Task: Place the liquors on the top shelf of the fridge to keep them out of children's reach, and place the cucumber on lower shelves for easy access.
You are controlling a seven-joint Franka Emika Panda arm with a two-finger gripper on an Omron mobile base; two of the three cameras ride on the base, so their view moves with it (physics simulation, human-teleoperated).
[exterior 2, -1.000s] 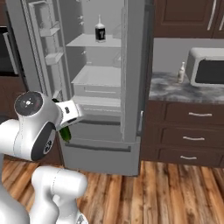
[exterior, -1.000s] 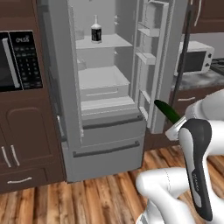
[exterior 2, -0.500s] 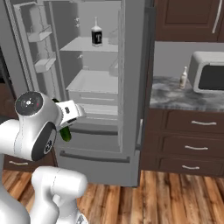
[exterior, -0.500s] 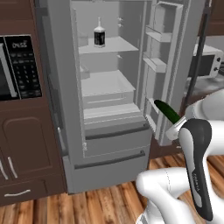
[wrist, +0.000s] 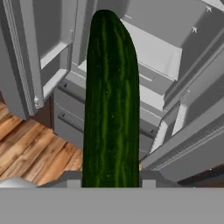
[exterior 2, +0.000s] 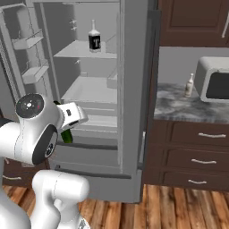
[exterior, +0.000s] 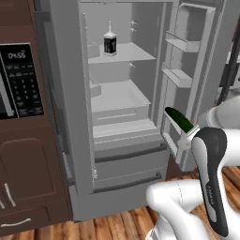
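- Over the last second your whole view has slid: the base has driven closer and squarer to the open fridge point(exterior: 75, 117), so its interior now sits larger in both base views. That is camera motion; nothing in the fridge has moved.
- The cucumber point(wrist: 111, 105) has stayed in your fingers, closed on its lower end. In the hand view it stands up the middle of the picture, and in the left base view its dark green end point(exterior: 179, 119) pokes up from the hand, just in front of the right door's bins.
- The arm's pose looks unchanged across that second, with the hand tucked near the base and the cucumber outside the cabinet.
- The squat dark liquor bottle point(exterior: 109, 43) already stands on the top shelf point(exterior: 131, 52), so that half of the liquor job looks done.
- The slim cream-white bottle point(exterior 2: 190, 85) is on the desk point(exterior 2: 179, 107) beside the white microwave point(exterior 2: 214, 80), well apart from the fridge, so it is left to fetch.
- What this means for you: the approach is still under way, and the lower shelves point(exterior: 117, 101) lie ahead and within plausible reach.
- Your next move is probably to keep driving closer with the arm tucked, then extend it and lay the cucumber on one of those boxy shelves; watch the right door's bins as you swing in.
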